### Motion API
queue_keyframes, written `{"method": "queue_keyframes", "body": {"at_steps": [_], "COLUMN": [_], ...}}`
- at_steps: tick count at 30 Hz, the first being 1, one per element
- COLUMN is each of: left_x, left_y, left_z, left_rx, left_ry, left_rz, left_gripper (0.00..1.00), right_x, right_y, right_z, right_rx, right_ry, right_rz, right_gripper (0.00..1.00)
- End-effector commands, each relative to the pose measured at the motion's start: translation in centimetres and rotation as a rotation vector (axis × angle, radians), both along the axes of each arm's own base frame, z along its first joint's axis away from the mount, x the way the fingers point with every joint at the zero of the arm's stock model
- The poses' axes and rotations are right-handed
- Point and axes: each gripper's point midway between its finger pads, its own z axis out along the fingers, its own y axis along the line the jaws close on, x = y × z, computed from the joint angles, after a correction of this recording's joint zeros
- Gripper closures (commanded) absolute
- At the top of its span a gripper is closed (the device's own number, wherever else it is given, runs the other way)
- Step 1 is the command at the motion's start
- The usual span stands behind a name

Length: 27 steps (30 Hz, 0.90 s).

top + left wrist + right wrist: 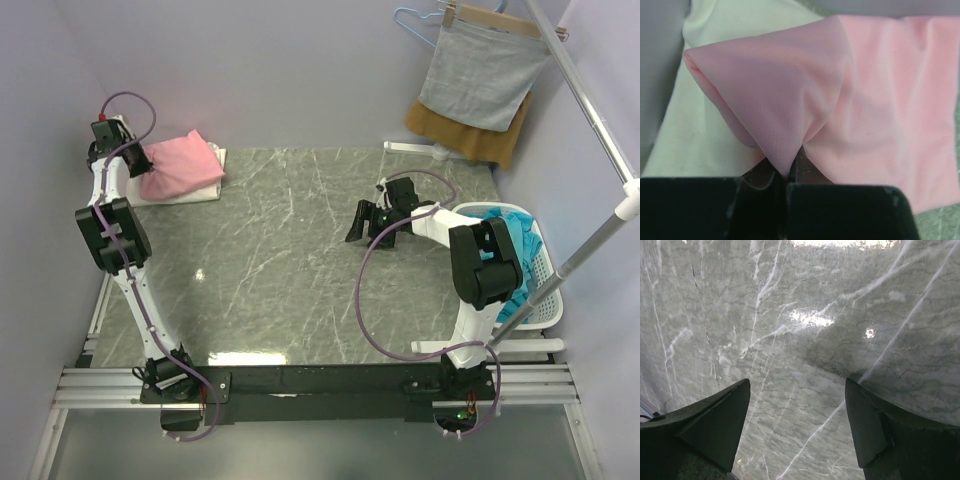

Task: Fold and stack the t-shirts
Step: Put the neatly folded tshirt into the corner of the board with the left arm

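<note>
my left claw [788, 174] is pinched shut on a peak of the pink t-shirt [880, 95], which lies just ahead of me atop the cream t-shirt [695, 135]; i should lay it flat, edges squared, before releasing.

centre of table [290, 230]: passable | far-left corner: pink t-shirt [180, 165] stack | right edge: basket [545, 270]; slanted rail [592, 110]

Matt black plastic of my right gripper [797, 382] stands out against the glossy, smooth, marble-veined tabletop [805, 315] that mirrors the lamps, while the pink t-shirt [880, 100] and cream-white t-shirt [685, 135] show soft, matt, fine-knit cloth.
</note>
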Motion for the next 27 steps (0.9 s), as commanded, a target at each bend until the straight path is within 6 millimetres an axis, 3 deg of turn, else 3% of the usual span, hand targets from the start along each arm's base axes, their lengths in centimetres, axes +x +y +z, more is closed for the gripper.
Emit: {"method": "queue_keyframes", "body": {"at_steps": [1, 5, 6, 7, 10, 12, 14, 15, 16, 18, 20, 21, 22, 24, 26, 27], "left_x": [1.2, 1.0, 1.0, 0.8, 0.2, -0.3, -1.7, -2.6, -3.1, -4.9, -5.4, -6.7, -6.8, -8.3, -9.3, -10.4], "left_y": [0.8, 1.7, 1.7, 1.7, 1.7, 1.9, 0.3, 0.2, -1.7, -4.3, -8.7, -10.5, -13.7, -17.2, -22.7, -24.2], "left_z": [9.0, 6.3, 5.9, 5.1, 5.8, 7.5, 10.2, 13.9, 13.6, 16.1, 17.4, 17.5, 18.1, 17.9, 18.0, 17.6], "left_rx": [0.082, 0.103, 0.102, 0.098, 0.097, 0.140, 0.166, 0.211, 0.208, 0.212, 0.171, 0.157, 0.124, 0.093, 0.051, 0.037], "left_ry": [-0.176, -0.111, -0.105, -0.091, -0.106, -0.133, -0.166, -0.228, -0.219, -0.256, -0.302, -0.307, -0.336, -0.343, -0.365, -0.360], "left_rz": [0.025, 0.045, 0.044, 0.054, 0.091, 0.129, 0.122, 0.156, 0.135, 0.109, 0.027, 0.006, -0.046, -0.111, -0.237, -0.267], "left_gripper": [0.89, 0.73, 0.62, 0.01, 0.01, 0.01, 0.01, 0.01, 0.01, 0.00, 0.01, 0.00, 0.01, 0.01, 0.00, 0.01], "right_x": [-0.9, -1.0, -1.0, -1.0, -1.0, -0.9, -0.2, -0.2, 0.1, 0.7, 0.8, 1.2, 1.2, 1.6, 1.7, 1.8], "right_y": [-0.2, -0.3, -0.3, -0.4, -0.6, -1.1, -2.0, -2.6, -3.0, -3.3, -3.7, -3.7, -3.9, -4.6, -5.5, -6.1], "right_z": [-2.1, -2.1, -1.9, -1.9, -1.4, -0.7, -0.1, 0.6, 1.1, 2.8, 3.7, 5.0, 5.3, 6.7, 7.9, 8.2], "right_rx": [-0.038, -0.040, -0.040, -0.045, -0.053, -0.090, -0.178, -0.203, -0.226, -0.233, -0.238, -0.228, -0.231, -0.252, -0.287, -0.306], "right_ry": [0.061, 0.061, 0.057, 0.057, 0.038, 0.006, -0.048, -0.064, -0.087, -0.152, -0.191, -0.234, -0.248, -0.301, -0.350, -0.366], "right_rz": [0.018, 0.022, 0.024, 0.023, 0.014, 0.004, -0.014, -0.025, -0.038, -0.055, -0.077, -0.090, -0.103, -0.132, -0.159, -0.175], "right_gripper": [0.17, 0.17, 0.17, 0.17, 0.16, 0.16, 0.13, 0.09, 0.07, 0.04, 0.02, 0.01, 0.00, 0.00, 0.00, 0.00]}}
